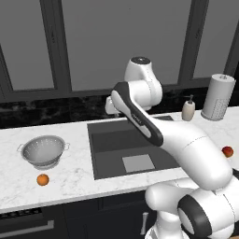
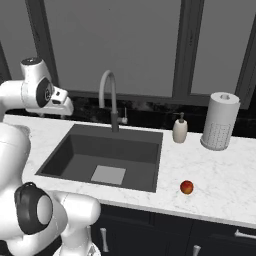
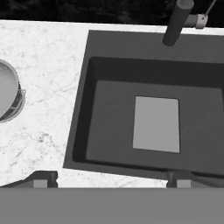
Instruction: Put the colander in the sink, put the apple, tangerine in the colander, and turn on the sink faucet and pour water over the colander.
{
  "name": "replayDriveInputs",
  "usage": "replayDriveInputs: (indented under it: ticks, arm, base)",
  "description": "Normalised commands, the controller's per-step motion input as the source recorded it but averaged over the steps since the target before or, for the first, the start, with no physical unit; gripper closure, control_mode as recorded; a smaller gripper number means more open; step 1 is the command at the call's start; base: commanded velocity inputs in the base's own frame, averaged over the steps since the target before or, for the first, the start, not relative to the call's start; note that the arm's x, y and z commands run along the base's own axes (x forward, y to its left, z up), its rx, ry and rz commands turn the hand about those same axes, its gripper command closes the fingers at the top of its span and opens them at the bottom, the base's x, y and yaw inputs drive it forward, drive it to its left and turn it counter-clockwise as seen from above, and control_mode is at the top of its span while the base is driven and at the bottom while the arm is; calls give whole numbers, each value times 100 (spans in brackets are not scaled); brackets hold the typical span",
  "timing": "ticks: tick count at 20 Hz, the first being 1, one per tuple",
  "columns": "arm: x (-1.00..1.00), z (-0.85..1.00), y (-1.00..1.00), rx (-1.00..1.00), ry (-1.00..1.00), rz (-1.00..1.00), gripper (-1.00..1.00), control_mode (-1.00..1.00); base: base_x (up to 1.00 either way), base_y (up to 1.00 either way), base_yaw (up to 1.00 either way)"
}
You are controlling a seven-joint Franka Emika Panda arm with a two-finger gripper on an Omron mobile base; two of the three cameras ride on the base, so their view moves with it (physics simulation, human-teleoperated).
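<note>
The silver perforated colander stands on the marble counter left of the dark sink, and its rim shows at the left edge of the hand view. A bright orange tangerine lies just in front of the colander. The red apple rests on the counter right of the sink. The grey gooseneck faucet rises behind the basin. My gripper hangs open above the sink's left front part, its fingertips wide apart with nothing between them.
A white perforated paper-towel cylinder and a soap dispenser stand at the back right of the counter. Dark windows run behind the counter. My own arm hides the faucet in the left base view.
</note>
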Motion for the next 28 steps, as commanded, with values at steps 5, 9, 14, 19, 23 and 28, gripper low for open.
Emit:
replayDriveInputs:
  ticks: [5, 9, 14, 19, 23, 28]
  arm:
    - [18, 0, 51, 1, 1, 0, -100, -100]
    - [2, -6, 64, 1, 0, 0, -100, -100]
    - [-2, -15, 66, 0, 0, 0, -100, -100]
    - [0, -21, 43, 1, 1, 2, -100, -100]
    - [3, -29, 33, 0, 3, 4, -100, -100]
    - [2, -33, 41, 0, 6, 1, -100, -100]
  base:
    - [0, 0, 0]
    - [0, 0, 0]
    - [0, 0, 0]
    - [0, 0, 0]
    - [0, 0, 0]
    - [0, 0, 0]
